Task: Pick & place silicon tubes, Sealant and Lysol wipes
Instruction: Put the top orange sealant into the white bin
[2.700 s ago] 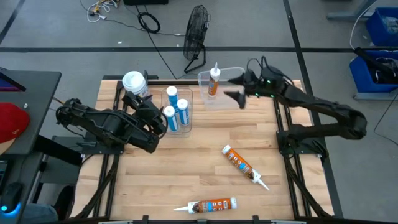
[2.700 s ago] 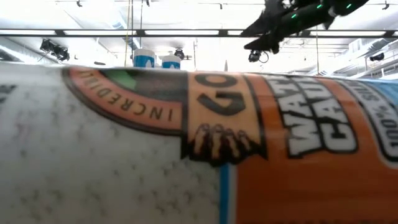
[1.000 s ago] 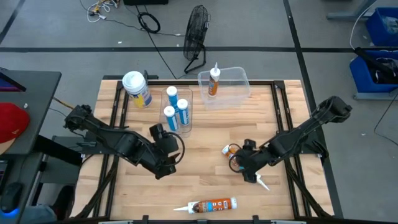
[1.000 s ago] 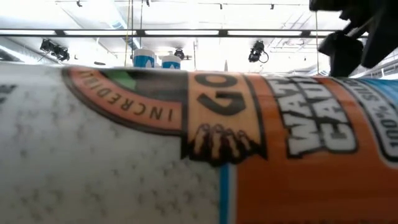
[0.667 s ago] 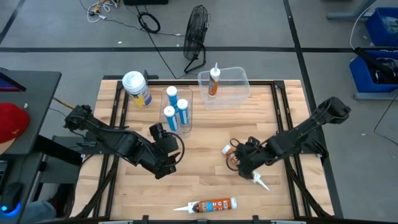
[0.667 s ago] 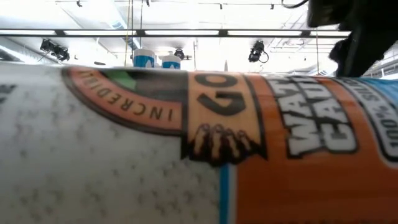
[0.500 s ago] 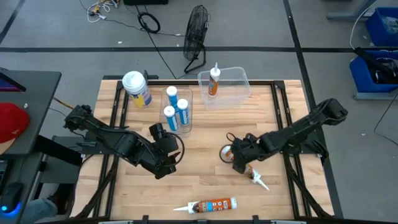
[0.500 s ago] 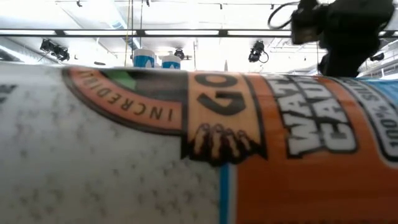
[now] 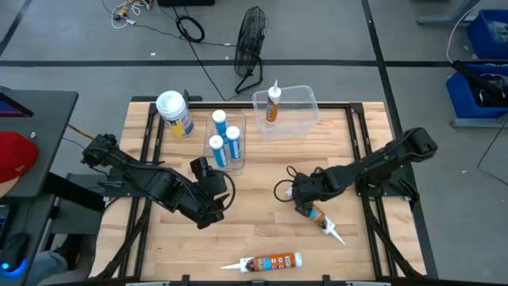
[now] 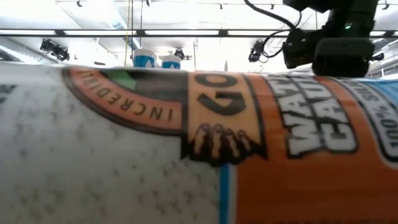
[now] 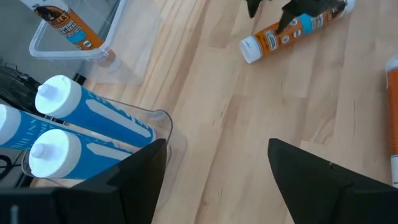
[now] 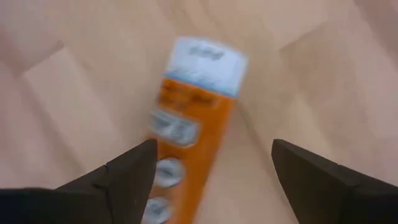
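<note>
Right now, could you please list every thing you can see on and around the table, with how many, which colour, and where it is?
Wipes: one, white lid, yellow and blue label, standing at the far left of the table.
Blue tubes: three, blue and white, upright in a clear holder beside the wipes.
Clear bin: one, at the far middle of the table.
Sealant tubes: three, orange and white; one upright in the bin, one lying under the right gripper, one lying at the near edge.
Fan: one, black, on the floor behind the table.
Left gripper: open, over bare table, near left.
Right gripper: open, above the middle lying tube.
</note>
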